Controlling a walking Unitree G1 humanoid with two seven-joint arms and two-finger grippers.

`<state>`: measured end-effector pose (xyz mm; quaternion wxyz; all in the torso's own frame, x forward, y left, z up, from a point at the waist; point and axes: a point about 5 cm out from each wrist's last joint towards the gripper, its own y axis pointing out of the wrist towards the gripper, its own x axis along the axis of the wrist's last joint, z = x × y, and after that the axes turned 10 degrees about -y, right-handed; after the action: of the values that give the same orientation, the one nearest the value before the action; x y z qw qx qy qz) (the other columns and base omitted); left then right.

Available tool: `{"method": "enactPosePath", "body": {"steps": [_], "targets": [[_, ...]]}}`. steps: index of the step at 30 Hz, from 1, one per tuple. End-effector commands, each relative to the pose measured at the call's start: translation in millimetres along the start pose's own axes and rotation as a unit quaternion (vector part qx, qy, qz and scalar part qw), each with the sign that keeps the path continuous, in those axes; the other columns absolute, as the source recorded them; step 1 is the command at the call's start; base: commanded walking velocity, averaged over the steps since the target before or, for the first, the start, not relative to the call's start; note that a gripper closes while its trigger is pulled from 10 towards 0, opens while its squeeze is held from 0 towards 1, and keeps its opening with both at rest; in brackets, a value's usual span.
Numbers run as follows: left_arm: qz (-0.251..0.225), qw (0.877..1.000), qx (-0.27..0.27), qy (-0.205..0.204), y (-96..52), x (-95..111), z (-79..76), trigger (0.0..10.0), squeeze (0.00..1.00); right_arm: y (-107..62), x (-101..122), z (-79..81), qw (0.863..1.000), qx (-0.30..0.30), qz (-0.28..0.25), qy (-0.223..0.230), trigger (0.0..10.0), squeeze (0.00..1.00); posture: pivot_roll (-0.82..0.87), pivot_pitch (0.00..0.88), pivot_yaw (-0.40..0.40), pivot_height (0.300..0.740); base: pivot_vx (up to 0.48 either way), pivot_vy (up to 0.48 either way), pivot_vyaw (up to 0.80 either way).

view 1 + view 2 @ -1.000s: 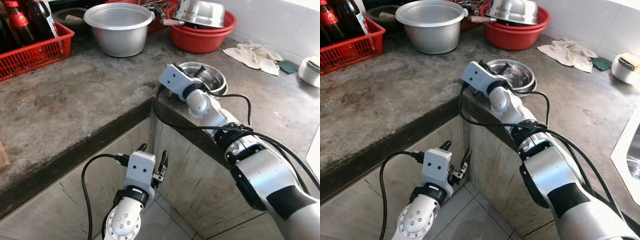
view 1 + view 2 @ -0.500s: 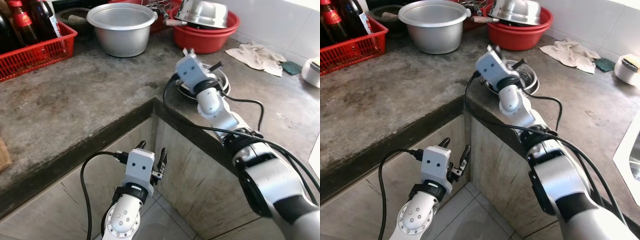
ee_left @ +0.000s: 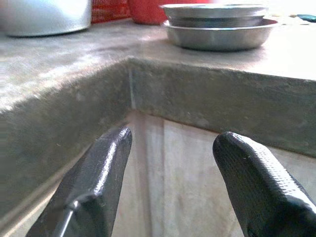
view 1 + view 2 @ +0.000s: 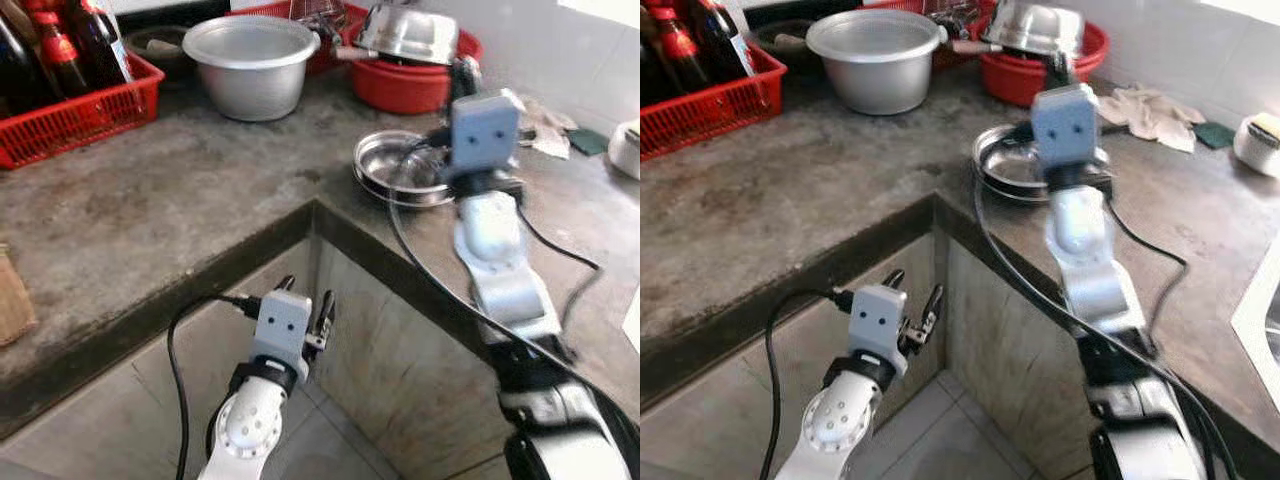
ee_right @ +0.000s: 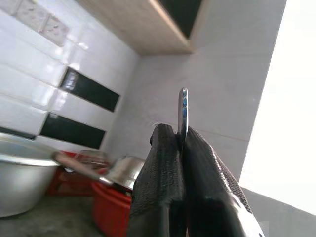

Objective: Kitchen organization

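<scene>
Steel, thin and seen edge-on, a flat utensil piece (image 5: 183,114) stands pinched between the two black fingers (image 5: 160,187) of the right gripper (image 4: 463,72), which is clenched on it; what kind of utensil it is cannot be told. That gripper is raised above the concrete counter (image 4: 180,190), just right of the stacked steel bowls (image 4: 400,170) that sit near the counter's inner corner, with the silver right arm reaching up from the near right.

Far behind the bowls, a red basin (image 4: 410,85) holds an upturned steel bowl (image 4: 408,32). To its left stands an aluminium pot (image 4: 248,62), and further left a red basket (image 4: 75,110) with dark bottles (image 4: 60,45) in it. On the far right of the counter lie a pale cloth (image 4: 1152,110) and a green scouring pad (image 4: 1208,135), with a white container (image 4: 1260,140) beyond them.

Below the counter edge, the left gripper (image 4: 306,300) hangs in front of the tiled cabinet face, its fingers (image 3: 94,182) released and spread apart with nothing between them, pointing toward the counter's corner.
</scene>
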<state>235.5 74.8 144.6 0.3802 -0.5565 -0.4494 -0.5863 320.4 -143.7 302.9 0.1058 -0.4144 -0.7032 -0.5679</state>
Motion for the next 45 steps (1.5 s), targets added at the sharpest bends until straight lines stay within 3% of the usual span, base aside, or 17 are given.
{"method": "enactPosePath", "body": {"steps": [1,2,4,5,7,8,10,25,36,45], "targets": [[0.000,1.000,-0.009,-0.004,1.0,-1.4,-2.3,10.0,0.00,-0.6,6.1,-10.3,1.000,-0.015,-0.003,0.002,0.0,0.00,0.19,0.034,-0.070,0.740,0.000,0.000,0.00],[-0.004,1.000,-0.012,-0.004,3.7,-1.2,-2.0,10.0,0.00,-15.0,4.1,-12.8,1.000,-0.016,0.026,0.003,0.0,0.00,0.18,0.011,-0.065,0.740,0.000,0.000,0.00],[-0.006,1.000,-0.014,-0.004,5.0,-1.2,-1.9,10.0,0.00,-22.1,3.0,-12.7,0.999,-0.014,0.041,0.005,0.0,0.00,0.17,0.007,-0.061,0.740,0.000,0.000,0.00],[-0.010,1.000,-0.019,-0.004,7.3,-0.5,-2.3,10.0,0.00,-38.2,1.4,-10.6,0.997,-0.004,0.076,0.028,0.0,0.00,0.17,0.002,-0.060,0.740,0.000,0.000,0.00],[-0.014,1.000,-0.022,-0.003,9.4,0.5,-2.4,10.0,0.00,-50.6,2.4,-9.5,0.996,0.006,0.090,0.028,9.5,0.00,0.17,0.000,-0.058,0.740,0.000,0.000,0.00],[-0.016,1.000,-0.023,-0.003,10.5,0.9,-2.1,10.0,0.00,-56.0,3.4,-9.8,0.995,0.009,0.096,0.026,10.0,0.00,0.17,0.000,-0.055,0.740,0.000,0.000,0.00],[-0.019,0.999,-0.026,-0.003,12.8,1.5,-1.5,10.0,0.00,-65.6,3.1,-11.1,0.993,0.014,0.113,0.027,10.0,0.00,0.16,0.000,-0.048,0.740,0.000,0.000,0.00],[-0.035,0.999,-0.038,-0.017,20.0,6.5,-1.7,10.0,0.00,-90.2,-3.2,-17.4,0.982,0.025,0.183,0.036,10.0,0.00,0.15,0.000,-0.045,0.740,0.000,0.032,-0.11],[-0.035,0.998,-0.049,0.009,22.6,4.9,-1.5,10.0,0.00,-88.4,-3.0,-15.4,0.980,0.021,0.194,0.035,10.0,0.00,0.15,0.000,-0.042,0.740,0.000,0.131,-0.80],[-0.029,0.998,-0.057,0.016,24.9,2.5,-2.5,10.0,0.00,-84.8,-0.8,-13.5,0.980,0.020,0.194,0.037,10.0,0.00,0.15,0.000,-0.035,0.740,0.064,-0.408,-0.79]]}}
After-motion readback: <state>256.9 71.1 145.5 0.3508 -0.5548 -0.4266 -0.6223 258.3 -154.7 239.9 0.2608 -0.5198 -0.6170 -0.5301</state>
